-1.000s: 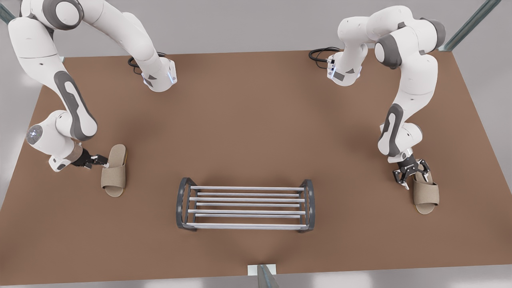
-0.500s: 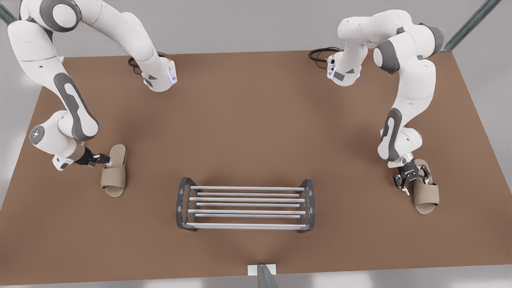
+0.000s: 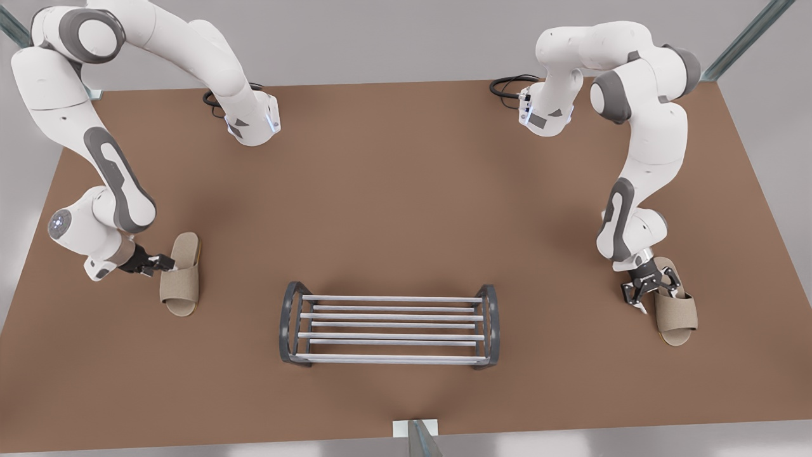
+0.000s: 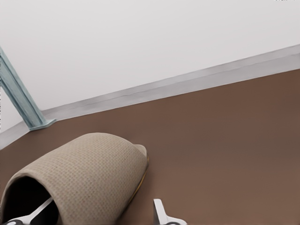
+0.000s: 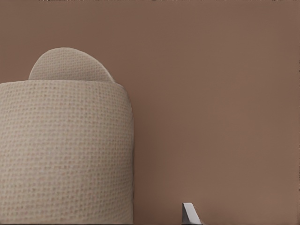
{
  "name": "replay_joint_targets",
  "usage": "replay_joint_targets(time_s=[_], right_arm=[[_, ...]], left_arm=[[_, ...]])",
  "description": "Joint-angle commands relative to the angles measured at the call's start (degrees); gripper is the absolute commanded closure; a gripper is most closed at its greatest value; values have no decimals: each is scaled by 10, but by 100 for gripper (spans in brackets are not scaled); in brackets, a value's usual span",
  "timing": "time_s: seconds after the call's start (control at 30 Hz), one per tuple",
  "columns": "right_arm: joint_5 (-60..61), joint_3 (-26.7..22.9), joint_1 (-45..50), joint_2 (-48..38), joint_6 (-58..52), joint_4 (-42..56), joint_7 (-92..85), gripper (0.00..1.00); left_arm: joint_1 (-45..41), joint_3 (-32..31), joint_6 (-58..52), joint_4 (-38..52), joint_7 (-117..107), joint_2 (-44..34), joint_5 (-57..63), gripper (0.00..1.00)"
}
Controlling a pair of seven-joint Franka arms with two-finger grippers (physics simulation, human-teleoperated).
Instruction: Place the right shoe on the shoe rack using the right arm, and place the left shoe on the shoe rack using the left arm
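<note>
The right shoe (image 3: 181, 282), a beige slipper, lies flat on the table at the front view's left. My right gripper (image 3: 158, 261) is open at its side next to the strap (image 5: 65, 159), with one fingertip (image 5: 188, 212) just off the strap's edge. The left shoe (image 3: 677, 314) lies at the front view's right. My left gripper (image 3: 650, 291) is open and straddles the strap's side wall: one finger is inside the slipper's (image 4: 89, 173) opening and the other fingertip (image 4: 159, 211) is outside. The shoe rack (image 3: 390, 299) stands between the shoes, nearer the front edge.
The brown table (image 3: 406, 190) holds both arm bases (image 3: 254, 124) (image 3: 545, 114) at the back, each with a black cable. A metal post (image 3: 415, 438) stands at the middle of the front edge. A teal post (image 4: 18, 93) rises beyond the left shoe.
Both grippers have moved lower and closer along their slippers. Neither has shut, and both slippers remain flat on the table.
</note>
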Motion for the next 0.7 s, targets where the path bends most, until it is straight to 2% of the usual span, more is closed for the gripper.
replay_joint_targets(time_s=[0.0, 0.03, 0.07, 0.1, 0.47, 0.53, 0.63, 0.67], right_arm=[[-3, -1, 1, 0, 0, 2, -6, 55], [-3, -1, 1, 0, 0, 3, -6, 68], [-3, -1, 1, -1, 0, 3, -7, 77], [-3, -1, 1, -1, 0, 4, -7, 79], [1, 6, -2, -5, -32, 13, 7, 79], [1, 41, -17, -12, -75, 37, 9, 79], [4, 62, -20, -20, -120, 67, 20, 79], [4, 92, -35, -20, -144, 81, 38, 79]], left_arm=[[4, -4, 6, 7, -470, 0, 22, 0], [4, -4, 6, 8, -470, 0, 22, 0], [4, -4, 6, 9, -470, 0, 22, 0], [4, -4, 6, 11, -470, 0, 23, 0], [6, -4, 14, 29, -469, 12, 23, 0], [6, -4, 16, 29, -468, 10, 23, 0], [4, -4, 16, 29, -466, 5, 22, 1], [3, -4, 20, 29, -466, 2, 23, 7]])
